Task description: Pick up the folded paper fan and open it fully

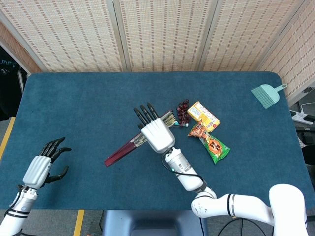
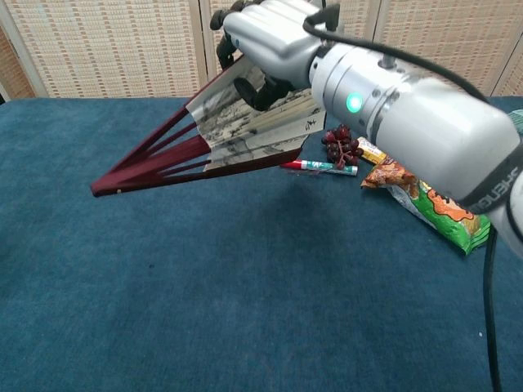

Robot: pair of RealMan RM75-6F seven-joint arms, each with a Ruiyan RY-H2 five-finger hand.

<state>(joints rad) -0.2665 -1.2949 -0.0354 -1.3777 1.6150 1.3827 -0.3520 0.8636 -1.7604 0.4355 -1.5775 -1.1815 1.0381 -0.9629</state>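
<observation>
1. The fan [image 2: 221, 131] is off the table [image 1: 74, 108], held in the air by the right hand [image 1: 155, 135], only partly spread. Paper end sits under the hand; dark red ribs point toward 8 o'clock from it in head view.
2. Right fingers [image 1: 143, 115] are clamped over the paper part, w/ the thumb side underneath in chest view. Exact contact is hidden, so grip quality = can't tell.
3. Left hand [image 1: 42, 169] is well apart, at the 8 o'clock edge of the table, fingers apart and curled a bit, holding nothing.
4. Risk A: one hand alone prob can't spread it fully. If the left doesn't take the rib end, the fan stays half shut.
5. Risk B: squeezing on paper, not ribs, could crease or tear it when the ribs get pulled.
6. Risk C: the long rib end hangs free and tilted down. A fast swing may let the fan pivot or slip out.
7. Risk D: a drop near the grapes [image 1: 183, 112], pen [image 2: 320, 167] and snack packs [image 1: 209, 142], at about 2–3 o'clock of the hand, would knock them about.
8. Risk E: the left hand's reach across could bump the ribs and fold them back.
</observation>
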